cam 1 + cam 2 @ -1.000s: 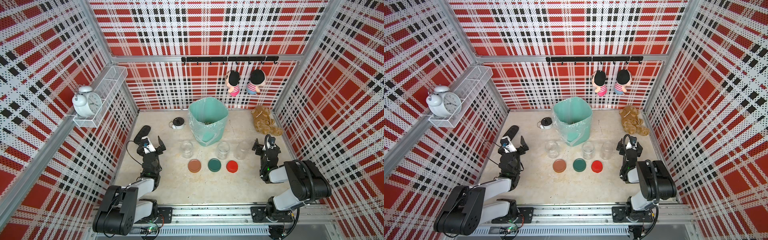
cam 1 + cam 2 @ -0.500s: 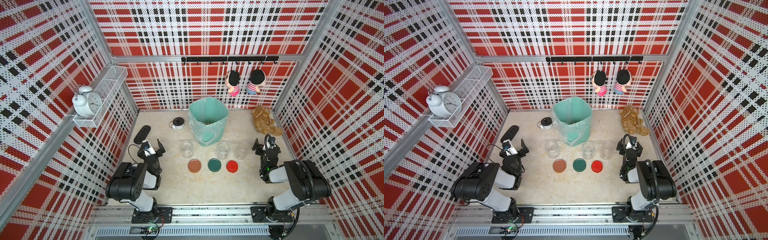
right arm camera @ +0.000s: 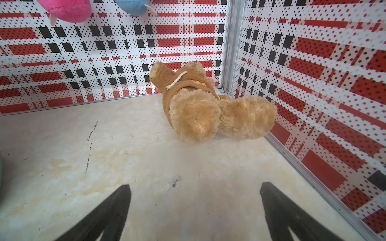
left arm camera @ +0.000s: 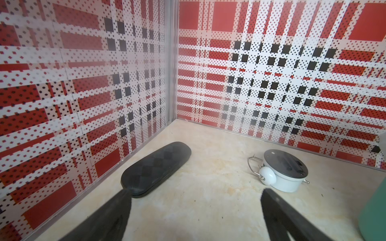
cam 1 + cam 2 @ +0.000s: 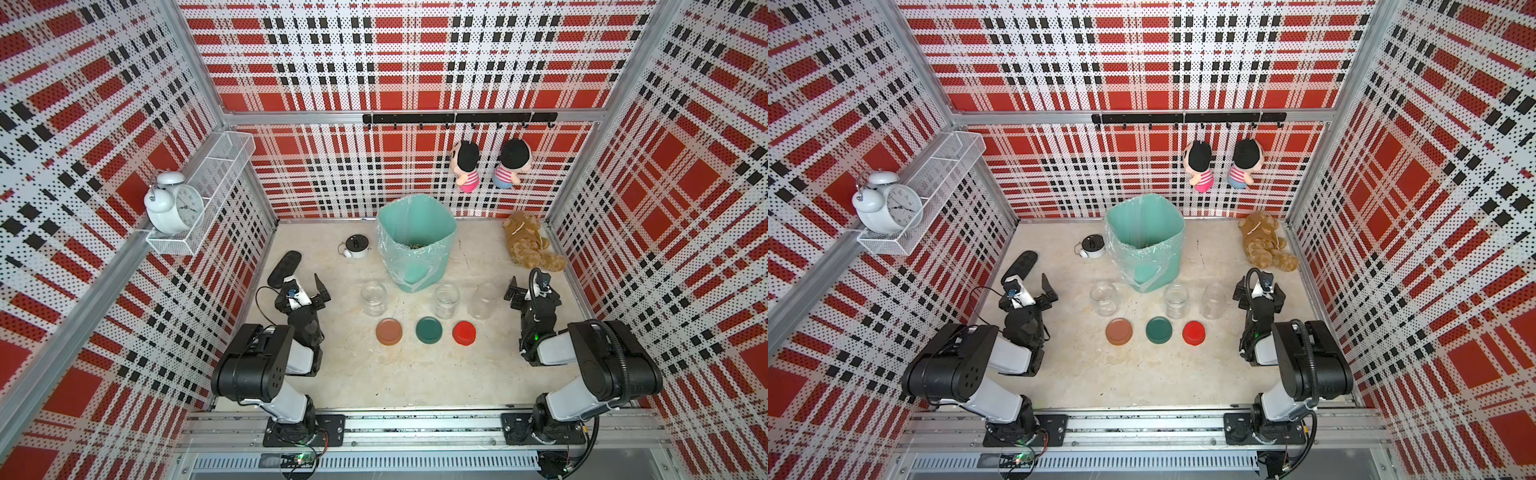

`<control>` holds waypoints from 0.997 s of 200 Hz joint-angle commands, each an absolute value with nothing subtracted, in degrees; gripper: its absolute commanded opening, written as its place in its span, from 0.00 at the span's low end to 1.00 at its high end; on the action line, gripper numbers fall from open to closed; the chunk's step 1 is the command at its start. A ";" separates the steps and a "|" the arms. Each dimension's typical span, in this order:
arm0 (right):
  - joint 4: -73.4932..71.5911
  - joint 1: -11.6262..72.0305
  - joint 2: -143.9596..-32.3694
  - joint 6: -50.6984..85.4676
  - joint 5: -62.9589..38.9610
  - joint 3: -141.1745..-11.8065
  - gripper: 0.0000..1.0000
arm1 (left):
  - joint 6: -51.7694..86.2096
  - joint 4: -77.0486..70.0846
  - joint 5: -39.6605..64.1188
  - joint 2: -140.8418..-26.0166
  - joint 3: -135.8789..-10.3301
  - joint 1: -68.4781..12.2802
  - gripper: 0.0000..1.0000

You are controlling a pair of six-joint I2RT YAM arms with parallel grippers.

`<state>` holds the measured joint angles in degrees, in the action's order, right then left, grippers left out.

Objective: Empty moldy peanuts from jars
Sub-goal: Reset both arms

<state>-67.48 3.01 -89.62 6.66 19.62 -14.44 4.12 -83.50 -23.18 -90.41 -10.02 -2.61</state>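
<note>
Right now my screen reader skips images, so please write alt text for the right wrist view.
A tan plush bear lies on the beige floor in a plaid-walled corner. The right gripper, open and empty, points toward it.

Arms (image 5: 257,365) black-jointed, white-linked, cabled; left claw (image 4: 195,192), right claw (image 3: 195,185) black.

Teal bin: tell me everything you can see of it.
Plastic-looking teal bin, rounded-square mouth, upright on the table by the back wall, mid-width. A wrinkled clear liner folds over its rim and hangs down the sides. Small tan-greenish bits, likely peanuts, lie inside at the bottom. Three lidless jars stand just in front; whether any touches it is unclear.
</note>
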 commanded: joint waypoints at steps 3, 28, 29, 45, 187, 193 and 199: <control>-69.00 3.63 -90.11 5.94 20.31 -15.32 1.00 | 3.42 -83.36 -23.90 -90.58 -10.81 -2.80 0.98; -68.99 3.64 -90.12 5.94 20.31 -15.32 1.00 | 3.34 -83.36 -24.08 -90.53 -10.81 -2.96 0.98; -68.99 3.62 -90.15 5.91 20.35 -15.30 1.00 | 3.34 -83.38 -24.08 -90.53 -10.81 -2.98 0.98; -68.97 3.60 -90.16 5.90 20.36 -15.25 1.00 | 3.34 -83.41 -24.23 -90.60 -10.82 -3.00 0.98; -68.99 3.62 -90.17 5.92 20.41 -15.35 1.00 | 2.66 -82.58 -24.87 -90.95 -11.50 -3.52 0.98; -69.01 3.65 -90.17 5.95 20.34 -15.35 1.00 | 2.64 -82.43 -24.79 -90.92 -11.51 -3.49 0.98; -68.99 3.65 -90.16 5.93 20.30 -15.30 1.00 | 2.66 -82.47 -24.77 -90.89 -11.51 -3.43 0.98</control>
<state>-67.48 3.22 -89.62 6.63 19.64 -14.44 3.11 -83.09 -24.47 -90.41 -10.46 -3.31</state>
